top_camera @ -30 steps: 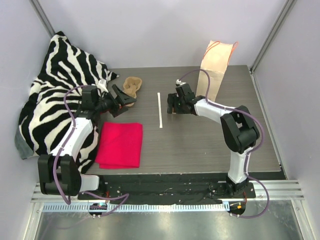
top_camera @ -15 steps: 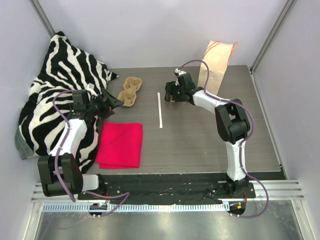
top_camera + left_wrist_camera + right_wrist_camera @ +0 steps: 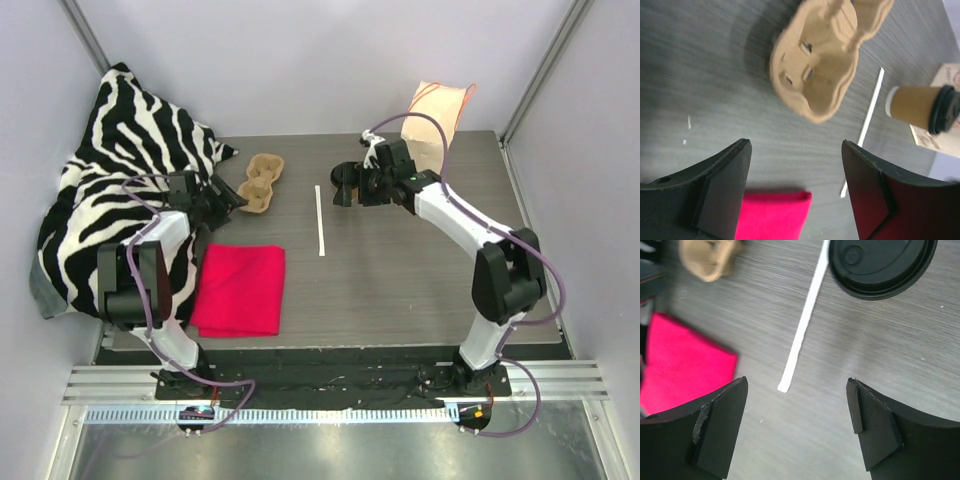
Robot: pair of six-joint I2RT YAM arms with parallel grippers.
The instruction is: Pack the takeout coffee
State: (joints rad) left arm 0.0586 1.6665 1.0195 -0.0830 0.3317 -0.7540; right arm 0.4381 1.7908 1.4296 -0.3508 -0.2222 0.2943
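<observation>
Brown cup (image 3: 914,106), lidded, upright on bench (image 3: 700,75) beside white strip (image 3: 868,115) | right pincer (image 3: 797,381) wide open, empty, hovering near lid (image 3: 880,265), likely to grasp | left pincer (image 3: 795,144) open, empty, facing carrier (image 3: 817,70), perhaps to steady it.

We are finding nothing that we can read. In the left wrist view we are seeing faint reddish print on the paper bag (image 3: 947,76), too blurred to make out. In the right wrist view we are noticing small raised marks on the black lid (image 3: 880,262), also illegible.
</observation>
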